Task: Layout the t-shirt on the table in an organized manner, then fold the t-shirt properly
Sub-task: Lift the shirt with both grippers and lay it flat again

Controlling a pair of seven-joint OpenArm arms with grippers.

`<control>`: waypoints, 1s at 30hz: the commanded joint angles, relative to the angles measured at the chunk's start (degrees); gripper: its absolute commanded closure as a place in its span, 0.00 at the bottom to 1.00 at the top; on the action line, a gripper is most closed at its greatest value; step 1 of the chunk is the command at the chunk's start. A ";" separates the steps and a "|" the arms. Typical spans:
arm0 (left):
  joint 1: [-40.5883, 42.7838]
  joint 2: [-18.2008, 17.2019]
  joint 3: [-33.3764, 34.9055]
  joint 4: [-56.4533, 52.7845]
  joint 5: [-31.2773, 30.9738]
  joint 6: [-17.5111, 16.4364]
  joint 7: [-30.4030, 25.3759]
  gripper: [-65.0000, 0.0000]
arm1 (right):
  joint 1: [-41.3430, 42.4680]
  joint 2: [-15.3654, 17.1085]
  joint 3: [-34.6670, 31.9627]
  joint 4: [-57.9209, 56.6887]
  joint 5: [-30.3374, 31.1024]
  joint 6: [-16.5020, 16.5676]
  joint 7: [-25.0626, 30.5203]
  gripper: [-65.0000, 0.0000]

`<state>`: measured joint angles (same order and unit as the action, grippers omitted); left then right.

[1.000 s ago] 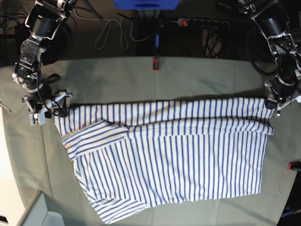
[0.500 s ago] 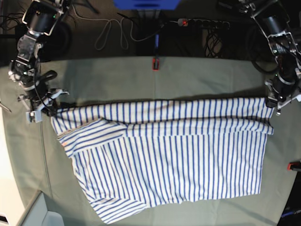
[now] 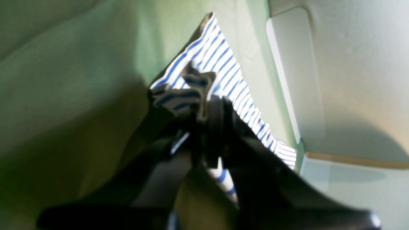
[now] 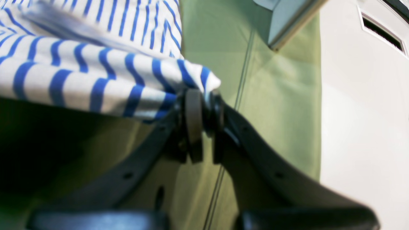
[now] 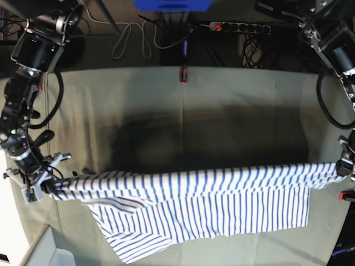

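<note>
The white, blue-striped t-shirt [image 5: 211,202] hangs stretched between both grippers above the grey-green table [image 5: 183,105]. Its upper edge is pulled taut and its lower part trails on the cloth near the front edge. On the base view's right, my left gripper [image 5: 343,169] is shut on one corner. The left wrist view shows bunched striped fabric [image 3: 188,89] pinched in that gripper [image 3: 206,110]. My right gripper [image 5: 41,188], on the base view's left, is shut on the other corner. In the right wrist view, the t-shirt [image 4: 89,80] runs straight from the right gripper [image 4: 204,105].
Red clamps sit at the table's far edge [image 5: 183,75] and right edge [image 5: 347,195]. A power strip [image 5: 238,26] and cables lie behind the table. A pale box [image 5: 50,252] stands at the front left corner. A dark shadow falls under the raised shirt.
The right gripper has shut on the shirt's corner. Both grippers have lifted the shirt's far edge and carried it toward the table's front, leaving the back of the table bare.
</note>
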<state>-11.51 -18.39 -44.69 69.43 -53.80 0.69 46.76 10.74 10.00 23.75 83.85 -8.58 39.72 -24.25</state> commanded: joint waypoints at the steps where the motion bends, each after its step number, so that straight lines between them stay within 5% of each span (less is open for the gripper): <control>1: -1.37 -1.78 -0.37 1.03 -0.75 -0.29 -1.09 1.00 | 0.91 1.30 0.38 1.02 0.18 0.28 0.91 1.00; 10: 9.35 -1.08 -0.90 0.95 -1.19 -0.73 -1.09 1.00 | -11.40 0.86 2.32 4.89 0.36 0.28 1.70 1.00; 17: 18.76 2.26 -5.47 1.03 -1.19 -0.91 -1.18 1.00 | -24.41 -0.55 3.02 7.88 0.36 0.28 8.82 1.00; 30: 24.12 3.58 -11.88 1.03 -1.19 -1.00 -1.09 1.00 | -36.98 -3.27 7.86 7.44 0.45 0.28 15.68 1.00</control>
<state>12.67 -13.41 -55.88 69.43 -54.65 -0.19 47.35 -26.24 6.07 31.05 90.37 -8.62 40.47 -9.78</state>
